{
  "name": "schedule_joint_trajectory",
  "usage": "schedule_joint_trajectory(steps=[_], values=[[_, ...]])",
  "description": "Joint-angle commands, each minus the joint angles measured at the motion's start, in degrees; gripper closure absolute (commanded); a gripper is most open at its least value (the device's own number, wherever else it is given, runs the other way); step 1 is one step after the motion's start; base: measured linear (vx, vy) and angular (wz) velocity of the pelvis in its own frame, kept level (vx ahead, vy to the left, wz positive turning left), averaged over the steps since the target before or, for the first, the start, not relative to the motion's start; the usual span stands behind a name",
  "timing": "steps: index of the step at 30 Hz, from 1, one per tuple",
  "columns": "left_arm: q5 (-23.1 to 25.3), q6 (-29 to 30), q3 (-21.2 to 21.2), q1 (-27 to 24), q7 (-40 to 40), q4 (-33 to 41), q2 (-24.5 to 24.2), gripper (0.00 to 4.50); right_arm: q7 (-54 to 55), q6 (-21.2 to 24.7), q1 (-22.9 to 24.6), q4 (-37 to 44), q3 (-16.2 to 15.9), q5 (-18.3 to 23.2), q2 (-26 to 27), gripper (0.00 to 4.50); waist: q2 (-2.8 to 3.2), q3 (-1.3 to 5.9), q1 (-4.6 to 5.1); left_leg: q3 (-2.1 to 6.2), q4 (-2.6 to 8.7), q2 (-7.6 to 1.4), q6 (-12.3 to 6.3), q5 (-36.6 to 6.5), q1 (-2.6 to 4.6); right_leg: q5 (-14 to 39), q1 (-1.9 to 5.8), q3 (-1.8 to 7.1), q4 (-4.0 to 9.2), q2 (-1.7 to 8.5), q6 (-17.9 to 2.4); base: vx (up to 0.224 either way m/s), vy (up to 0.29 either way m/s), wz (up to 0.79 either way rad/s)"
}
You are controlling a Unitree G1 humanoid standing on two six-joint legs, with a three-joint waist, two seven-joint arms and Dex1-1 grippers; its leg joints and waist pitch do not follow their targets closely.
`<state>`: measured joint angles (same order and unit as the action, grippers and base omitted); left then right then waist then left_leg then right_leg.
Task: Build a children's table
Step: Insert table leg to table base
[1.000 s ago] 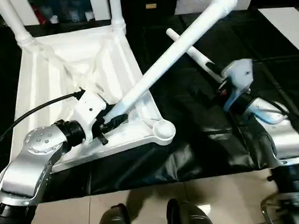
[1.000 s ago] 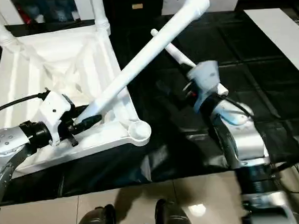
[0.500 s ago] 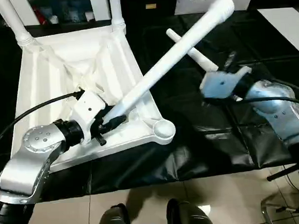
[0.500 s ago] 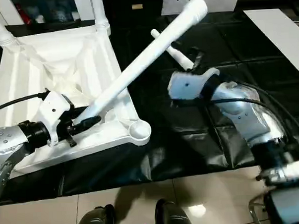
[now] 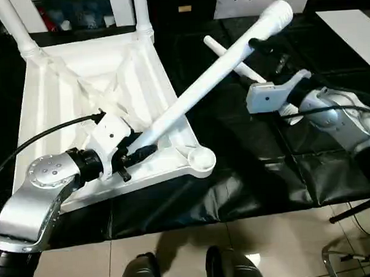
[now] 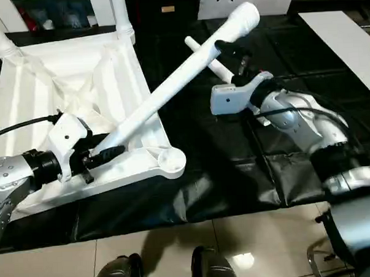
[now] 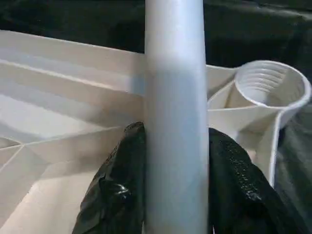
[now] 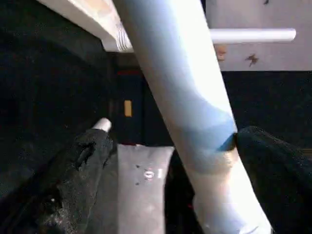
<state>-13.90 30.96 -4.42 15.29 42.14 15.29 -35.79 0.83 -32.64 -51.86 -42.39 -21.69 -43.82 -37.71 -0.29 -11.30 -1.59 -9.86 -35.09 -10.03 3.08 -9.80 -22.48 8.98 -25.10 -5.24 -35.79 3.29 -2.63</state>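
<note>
Now left hand point(image 5: 138, 154) at lower left of frame pinches narrow end of white table leg point(image 5: 216, 68); leg slants toward upper right above upturned tabletop point(image 5: 61, 107), near empty corner socket point(image 5: 201, 159). Right hand point(image 6: 230, 58) spread wide around leg's thick end. Second leg point(image 5: 227, 58) lies on black desk point(image 5: 235, 167) beneath.

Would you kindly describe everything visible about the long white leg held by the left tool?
The leg is a smooth, white, plastic-looking tube, widening toward its rounded far end. It slants up and away over the upturned tabletop. The left tool clamps its narrow end beside an open corner socket; the open right tool straddles its upper part.
</note>
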Motion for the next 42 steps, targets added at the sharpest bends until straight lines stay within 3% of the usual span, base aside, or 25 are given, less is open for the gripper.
schedule_joint_trajectory(steps=[1,5,6,15,24,31,42], values=[[-0.9,0.2,-0.2,-0.4,1.1,2.5,-0.8,3.13,1.1,-0.2,-0.9,-2.0,-1.0,-1.5,-0.3,0.0,-0.89,5.92,0.31,0.37,2.68,-1.84,-4.59,-9.4,0.56,18.5,4.0,3.76,4.0,4.02,-9.3,0.0,0.0,0.0],[-1.2,0.7,-0.6,-0.4,2.1,3.1,-1.5,3.13,3.0,-1.1,-2.7,-5.9,-2.2,-2.7,0.2,0.0,-0.91,5.94,0.39,0.42,2.56,-1.85,-3.89,-10.8,0.59,20.6,3.8,3.69,4.05,4.0,-8.7,0.0,0.0,0.0],[-1.2,0.9,-0.7,-0.5,2.4,3.4,-1.9,3.13,4.2,-1.5,-3.5,-8.0,-2.6,-3.2,0.6,0.28,-0.95,5.93,0.37,0.41,2.52,-1.86,-3.72,-11.2,0.62,21.0,3.81,3.74,4.1,4.04,-8.4,0.0,0.0,0.0],[-1.5,1.6,-0.3,-0.6,3.5,4.2,-2.8,3.13,7.6,-2.4,-5.9,-13.3,-5.1,-5.8,1.5,0.98,-1.13,5.89,0.85,0.48,2.41,-1.73,-3.28,-11.7,0.39,21.0,3.72,3.72,3.96,3.95,-7.8,0.0,0.0,0.0],[-1.6,2.2,0.6,0.1,4.1,4.7,-3.5,3.13,9.4,-4.0,-7.0,-18.0,-6.9,-6.7,2.3,1.8,-1.01,6.26,1.37,0.41,2.14,-1.74,-4.97,-8.6,-0.14,14.3,3.95,3.78,3.1,3.86,-10.6,0.0,0.0,0.0],[-1.6,2.1,0.8,0.3,4.4,4.8,-3.8,3.13,10.2,-5.2,-6.9,-18.8,-7.4,-6.4,2.4,2.42,-0.98,5.91,1.39,0.43,2.19,-1.82,-4.48,-10.3,0.12,17.0,3.72,3.75,3.4,3.94,-10.1,0.0,0.0,0.0],[-1.5,0.3,2.0,0.4,4.8,4.2,-4.4,3.14,11.0,-5.7,-7.2,-20.6,-8.0,-6.4,2.4,2.52,-0.88,5.79,1.39,0.47,2.23,-1.8,-4.14,-10.9,0.09,17.2,3.67,3.76,3.41,3.89,-10.0,0.0,0.0,0.0]])
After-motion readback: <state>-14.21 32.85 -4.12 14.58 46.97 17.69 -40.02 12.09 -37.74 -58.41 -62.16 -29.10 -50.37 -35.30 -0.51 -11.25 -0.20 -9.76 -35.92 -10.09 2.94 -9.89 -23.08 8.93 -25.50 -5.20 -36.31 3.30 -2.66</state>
